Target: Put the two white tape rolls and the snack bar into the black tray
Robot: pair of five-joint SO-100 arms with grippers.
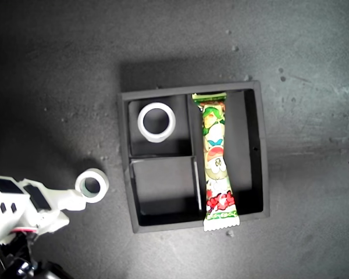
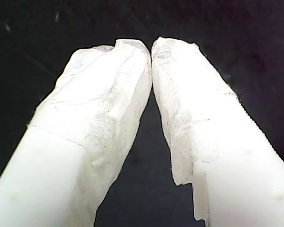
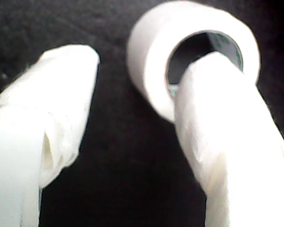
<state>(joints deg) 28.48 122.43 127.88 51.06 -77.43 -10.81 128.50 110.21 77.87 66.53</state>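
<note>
Lengthwise, snack bar (image 1: 216, 161) fills tray (image 1: 262, 152) – first gripper (image 2: 151, 47) closed, second gripper (image 3: 149, 66) seemingly apart through roll (image 3: 151, 42)

Black tray (image 1: 257, 152) walls block sideways entry — one small compartment (image 1: 163, 192) free.

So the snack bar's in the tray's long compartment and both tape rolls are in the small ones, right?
Not quite. The snack bar is in the tray's long compartment, but only one tape roll is in a small one. The other roll is outside on the table by my second gripper, as the exterior view shows.
</note>
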